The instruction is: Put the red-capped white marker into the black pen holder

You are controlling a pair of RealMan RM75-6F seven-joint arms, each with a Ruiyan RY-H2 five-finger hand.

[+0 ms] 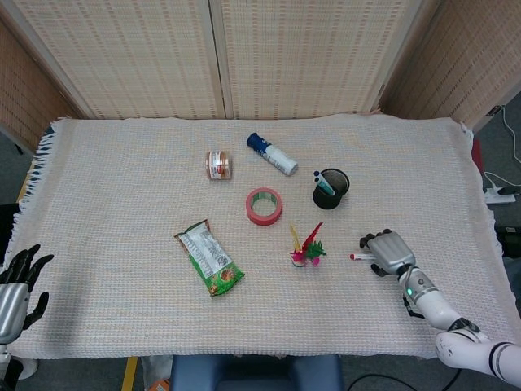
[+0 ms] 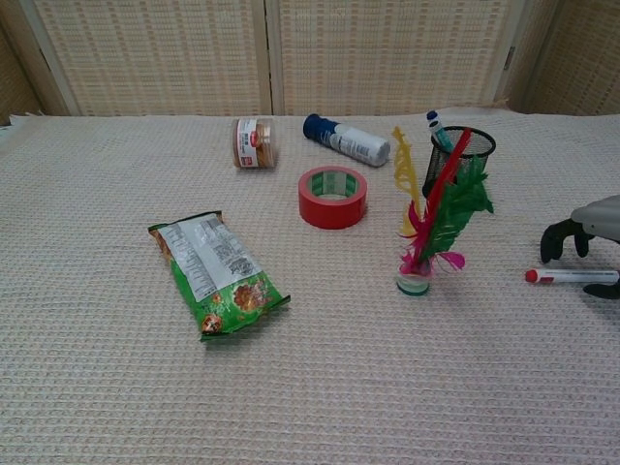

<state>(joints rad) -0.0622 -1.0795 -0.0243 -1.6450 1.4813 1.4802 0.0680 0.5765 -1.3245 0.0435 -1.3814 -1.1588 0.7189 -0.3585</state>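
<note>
marker (image 1: pixel 364 257) first, from the head view: it lies flat on the tabletop (image 1: pixel 122 179), red cap pointing toward the feather shuttlecock (image 1: pixel 307 248), and my right hand (image 1: pixel 388 252) sits over its far end with fingers curled down around the barrel. i cannot tell from here whether the fingers have actually closed on it or only cage it. the black pen holder (image 1: pixel 331 188) stands upright beyond the marker, near it, already carrying a pen or two. my left hand (image 1: pixel 18 281) hangs off the near left edge, fingers spread, holding nothing. the red tape roll (image 1: pixel 264 206), snack bag (image 1: pixel 209 259), small jar (image 1: pixel 218 164) and white bottle (image 1: pixel 272 154) are well clear of the work. from the chest view the marker (image 2: pixel 572 276) is plainly resting on the cloth, and only part of my right hand (image 2: pixel 584 235) shows at the frame edge, dark fingertips arched above the barrel, seemingly not pressing it. so i judge the step to be the grasp, not yet done. next calls for closing on the barrel, lifting, tipping the marker upright and lowering it into the holder (image 2: pixel 458 157) without clipping the shuttlecock (image 2: pixel 434 215) feathers that stand just in front of it.
</note>
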